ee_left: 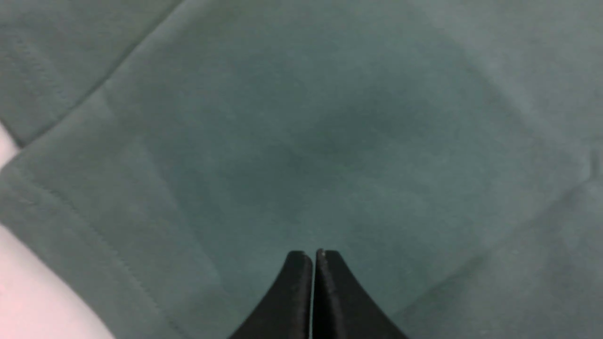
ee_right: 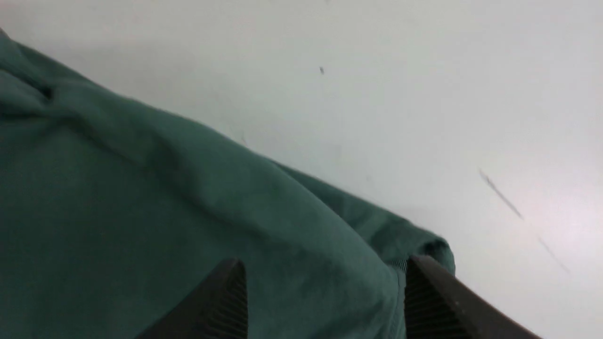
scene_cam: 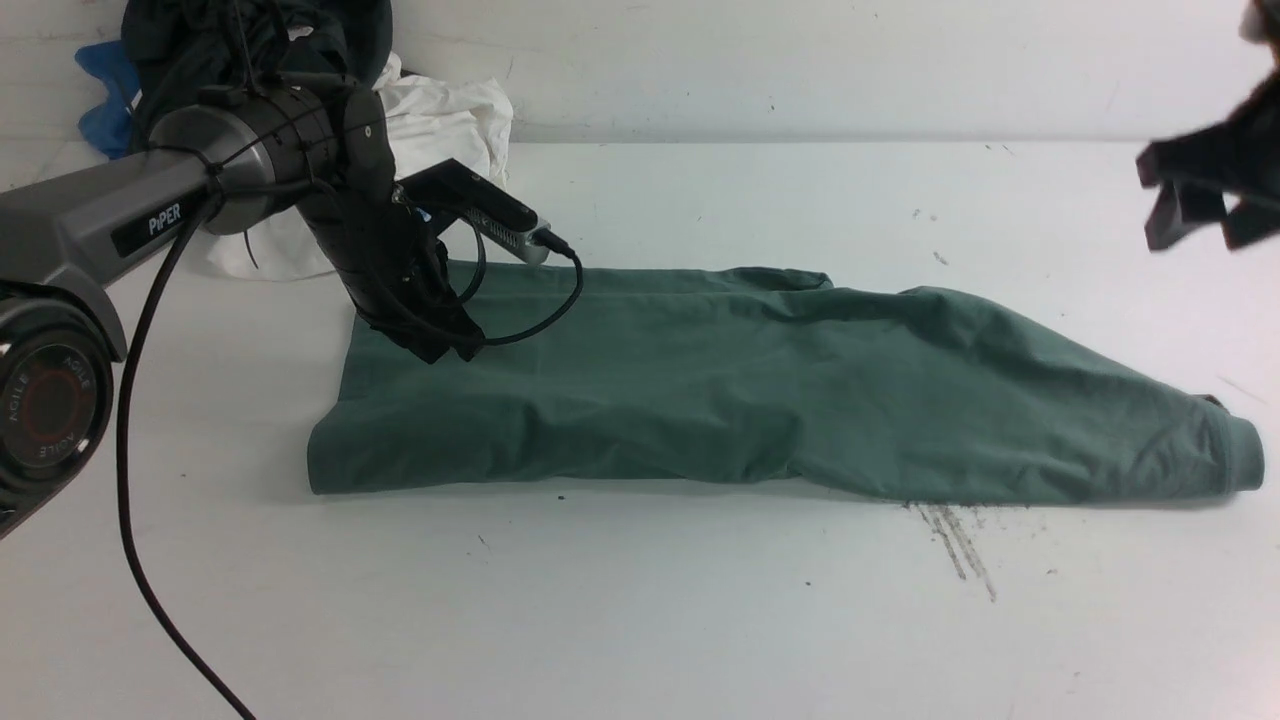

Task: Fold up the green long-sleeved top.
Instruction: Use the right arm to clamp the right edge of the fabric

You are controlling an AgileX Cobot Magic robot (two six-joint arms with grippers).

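- Clothes pile in the upper left of the front frame: a blue garment (scene_cam: 105,90), a blackish garment (scene_cam: 200,40) and a white garment (scene_cam: 450,120), heaped behind my left arm.
- Left gripper (scene_cam: 445,340) is left of centre, tips pointing down at the left end of the green long-sleeved top (scene_cam: 760,390). In its wrist view I see the jaws pressed together with nothing between them (I cannot tell whether the tips touch the fabric).
- The top lies across the middle of the white table (scene_cam: 640,620) as one long folded band, with its cuff (scene_cam: 1240,455) at the right edge.
- Grey scuff marks (scene_cam: 955,540) on the table just below the band, right of centre.
- Right gripper (scene_cam: 1200,215) hangs at the upper right, above the cloth and apart from it, jaws spread and holding nothing.
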